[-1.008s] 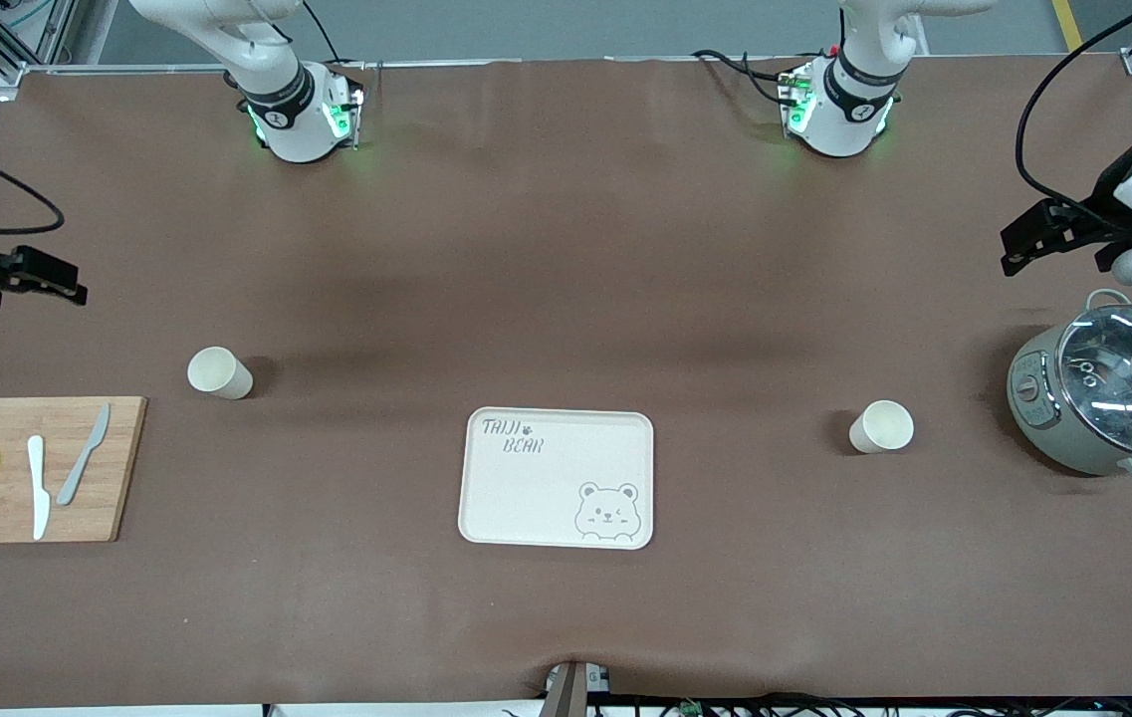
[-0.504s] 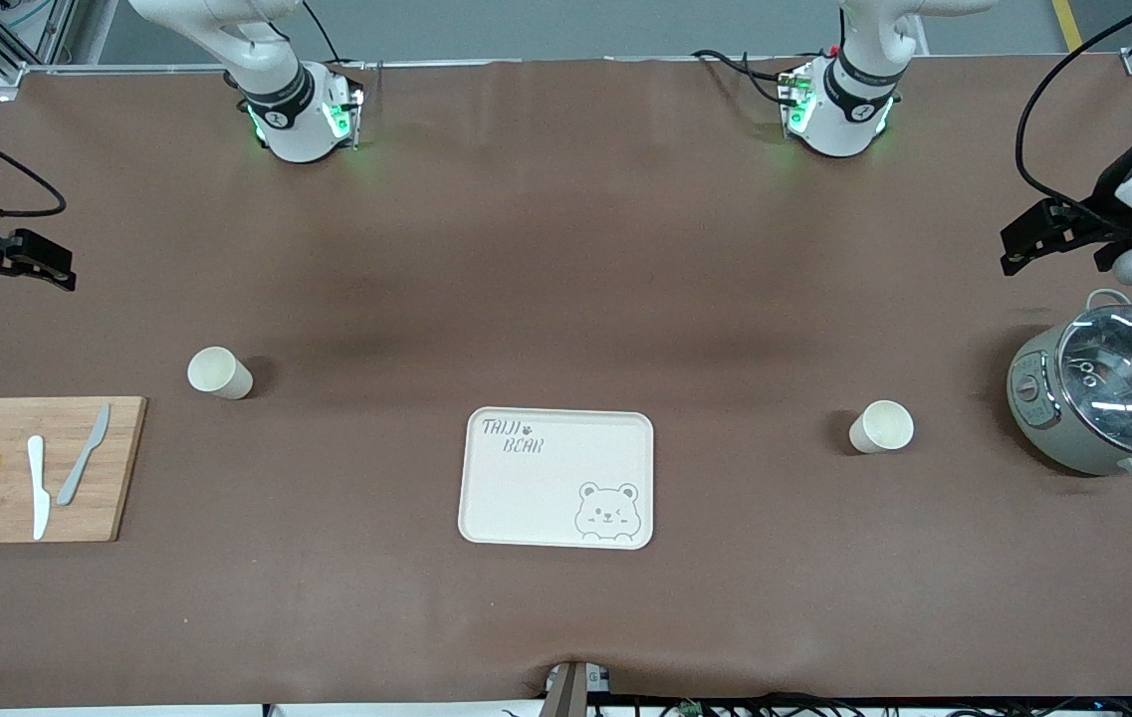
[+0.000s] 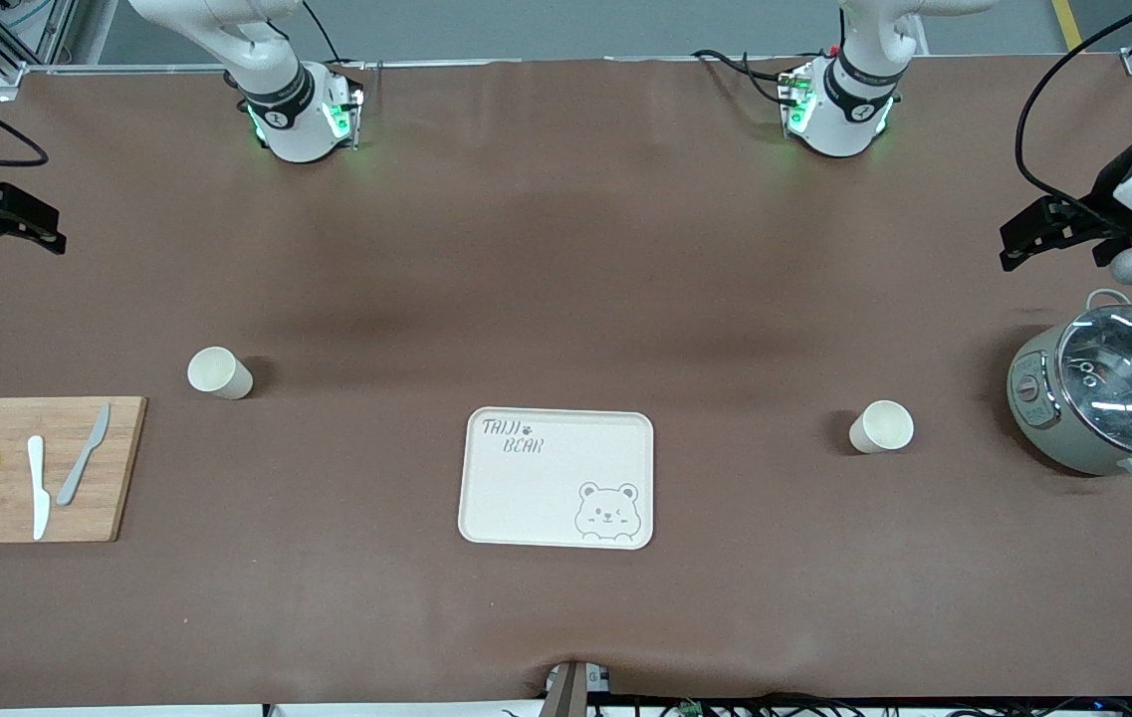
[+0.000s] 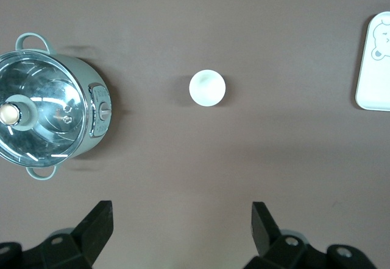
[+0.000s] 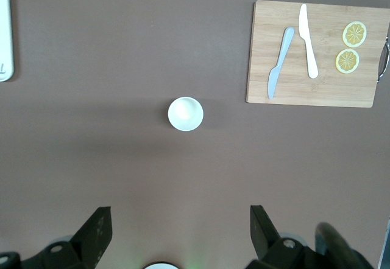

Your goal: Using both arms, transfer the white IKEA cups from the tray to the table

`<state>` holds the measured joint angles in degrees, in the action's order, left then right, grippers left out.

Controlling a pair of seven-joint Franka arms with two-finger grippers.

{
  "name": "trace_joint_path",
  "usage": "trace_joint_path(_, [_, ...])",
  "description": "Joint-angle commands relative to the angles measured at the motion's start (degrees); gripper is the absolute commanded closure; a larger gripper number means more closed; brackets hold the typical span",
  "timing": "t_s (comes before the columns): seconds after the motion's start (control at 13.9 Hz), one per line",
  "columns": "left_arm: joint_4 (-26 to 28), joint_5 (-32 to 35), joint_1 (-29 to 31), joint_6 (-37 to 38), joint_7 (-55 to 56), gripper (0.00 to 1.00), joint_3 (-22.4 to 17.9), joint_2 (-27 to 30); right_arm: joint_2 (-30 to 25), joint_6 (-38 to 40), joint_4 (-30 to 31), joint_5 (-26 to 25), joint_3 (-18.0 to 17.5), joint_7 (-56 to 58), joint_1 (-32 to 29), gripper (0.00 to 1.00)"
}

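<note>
Both sets of jaws stood wide apart, holding nothing. Left gripper [image 3: 1023, 239] hung over the table's [image 3: 566, 249] left-arm end above the pot [image 3: 1103, 393]; right gripper [image 3: 13, 217] hung over the right-arm end. Tray [image 3: 558, 478] was bare. One cup [image 3: 881, 426] stood on the table toward the left arm's end, the other cup [image 3: 219, 372] beside the cutting board [image 3: 117, 468]. Both cups well apart from the jaws. Task looked done.

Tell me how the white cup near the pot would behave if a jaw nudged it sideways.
The white cup looks small and thin-walled, so probably light; it would likely slide on the table. It stands upright and tapered, so a high push might tip it, and its round rim could let it roll.
</note>
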<state>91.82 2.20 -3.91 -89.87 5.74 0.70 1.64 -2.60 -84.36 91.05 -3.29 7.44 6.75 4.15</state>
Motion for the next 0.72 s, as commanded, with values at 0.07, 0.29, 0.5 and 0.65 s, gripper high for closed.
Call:
trace_joint_path(0.07, [0.29,-1.14,0.40,1.54,-0.82,0.00,0.09,1.43,-0.82,-0.10,0.18,2.14,0.03,-1.12,-0.02,0.00])
trace_joint_path(0.29, [-0.07,-1.23,0.40,1.37,-0.73,0.00,0.09,1.09,-0.39,-3.00,-0.17,2.06,-0.15,-0.77,1.21,0.00])
trace_joint_path(0.5, [-1.38,-1.40,0.13,1.10,-0.47,0.00,0.09,0.21,-0.12,-3.36,-0.26,2.15,0.03,-0.51,0.86,0.00])
trace_joint_path(0.65, [-2.00,-1.41,0.48,1.19,-1.00,0.00,-0.17,0.03,-0.12,-3.01,-0.17,2.15,0.03,-0.60,0.86,0.00])
